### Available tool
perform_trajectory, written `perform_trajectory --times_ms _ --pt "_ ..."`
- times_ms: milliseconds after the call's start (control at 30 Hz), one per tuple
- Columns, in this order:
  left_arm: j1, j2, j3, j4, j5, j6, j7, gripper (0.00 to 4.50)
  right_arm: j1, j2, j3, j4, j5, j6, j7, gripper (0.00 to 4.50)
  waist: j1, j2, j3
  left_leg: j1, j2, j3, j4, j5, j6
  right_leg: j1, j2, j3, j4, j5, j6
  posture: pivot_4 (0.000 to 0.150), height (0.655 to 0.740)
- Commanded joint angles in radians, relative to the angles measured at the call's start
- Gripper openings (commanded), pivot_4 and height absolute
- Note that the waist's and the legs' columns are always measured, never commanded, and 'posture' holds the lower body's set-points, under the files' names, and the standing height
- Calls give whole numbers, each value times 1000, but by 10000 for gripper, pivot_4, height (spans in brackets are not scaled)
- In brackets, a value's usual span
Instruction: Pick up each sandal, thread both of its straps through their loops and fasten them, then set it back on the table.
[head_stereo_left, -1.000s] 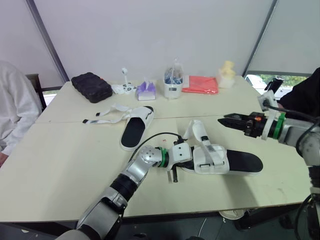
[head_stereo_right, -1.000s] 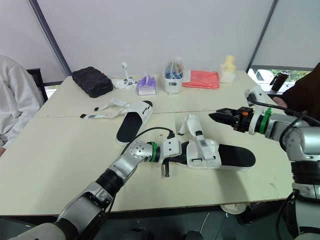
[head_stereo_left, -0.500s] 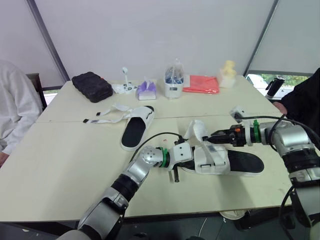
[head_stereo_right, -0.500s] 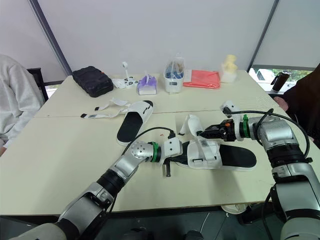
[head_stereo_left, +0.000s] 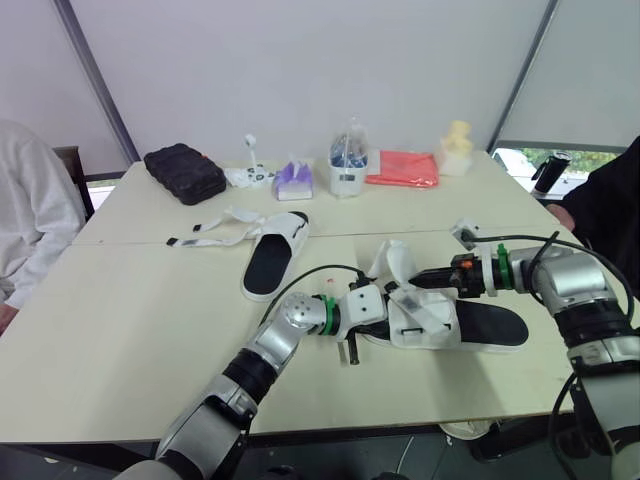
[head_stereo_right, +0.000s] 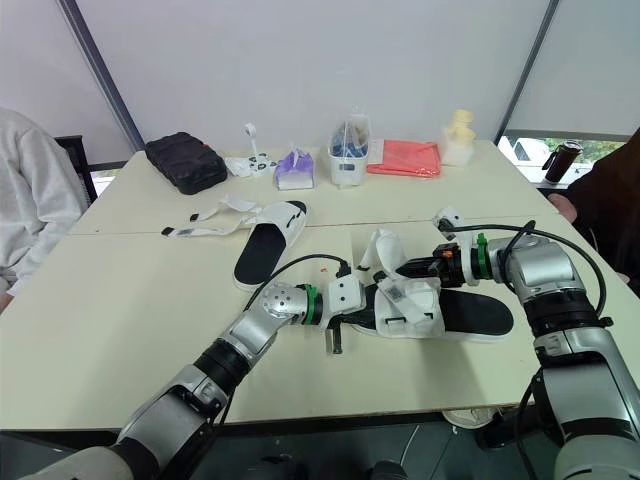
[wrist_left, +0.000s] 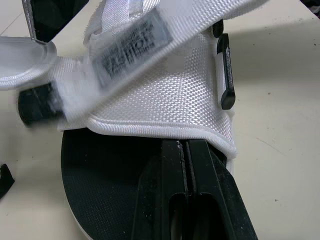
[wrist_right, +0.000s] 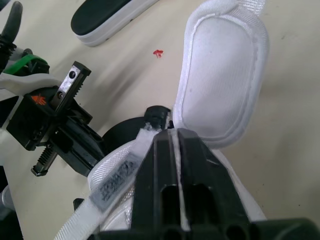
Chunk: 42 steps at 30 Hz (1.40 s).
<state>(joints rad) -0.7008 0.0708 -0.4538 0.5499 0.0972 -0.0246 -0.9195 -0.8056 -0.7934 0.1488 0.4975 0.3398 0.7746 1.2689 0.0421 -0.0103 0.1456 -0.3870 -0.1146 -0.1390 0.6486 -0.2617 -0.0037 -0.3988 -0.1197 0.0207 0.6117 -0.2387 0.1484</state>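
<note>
Here, right jaws pinch strap (wrist_right: 220, 75).

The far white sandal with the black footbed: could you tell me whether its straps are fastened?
No, the far white sandal's straps lie loose and flat on the cream table.

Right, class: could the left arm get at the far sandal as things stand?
Probably: only open table separates it from the far sandal, but the left gripper is shut on the near sandal.

Fingers (wrist_right: 161, 155) pinched on white strap (wrist_right: 117, 182)
</note>
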Motion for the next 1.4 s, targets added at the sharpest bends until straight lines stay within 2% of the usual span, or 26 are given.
perform_trajectory --times_ms 33,267,300,367,533,1000,1200,1267,1333,1400 --pt "36 13 -36 77 54 59 16 0 -3 -17 -38 -34 11 5 15 1055 0 0 0 0 0 0 0 0 0 0 0 0 0 0 0 1500 7400" --pt "36 12 -39 83 55 53 15 0 -22 -55 -25 -97 7 16 75 1055 0 0 0 0 0 0 0 0 0 0 0 0 0 0 0 1500 7400" --pt "35 11 -39 84 55 52 14 0 -31 -56 -15 -104 -1 15 81 4687 0 0 0 0 0 0 0 0 0 0 0 0 0 0 0 1500 7400" --pt "34 8 -40 88 56 51 15 0 -43 -62 6 -116 -8 18 110 8690 0 0 0 0 0 0 0 0 0 0 0 0 0 0 0 1500 7400" --pt "36 0 -42 90 56 49 19 0 -79 -79 88 -127 -51 38 174 32814 1 0 0 0 0 0 0 0 0 0 0 0 0 0 0 1500 7400" --pt "39 -13 -31 88 43 39 33 0 -138 -44 244 -61 -181 30 236 32814 1 0 0 0 -1 0 0 0 0 -1 0 0 0 0 0 1500 7400" --pt "37 -18 -28 88 39 40 37 0 -151 12 228 -50 -169 56 238 32814 1 0 0 -1 -1 0 0 0 0 -1 0 0 0 0 0 1500 7400" --pt "36 -19 -26 90 39 41 38 0 -142 17 231 -65 -176 42 235 27538 2 0 0 -1 -1 -1 0 0 0 -1 0 0 0 0 0 1500 7400" --pt "35 -20 -25 91 39 40 39 0 -132 17 234 -83 -180 30 238 20332 2 0 0 -1 -1 -1 0 0 0 -4 -1 0 0 0 0 1500 7400" --pt "35 -20 -22 92 40 40 40 0 -120 11 240 -96 -192 6 235 9463 1 0 0 -2 -1 -1 0 0 0 -5 -1 0 0 0 0 1500 7400"
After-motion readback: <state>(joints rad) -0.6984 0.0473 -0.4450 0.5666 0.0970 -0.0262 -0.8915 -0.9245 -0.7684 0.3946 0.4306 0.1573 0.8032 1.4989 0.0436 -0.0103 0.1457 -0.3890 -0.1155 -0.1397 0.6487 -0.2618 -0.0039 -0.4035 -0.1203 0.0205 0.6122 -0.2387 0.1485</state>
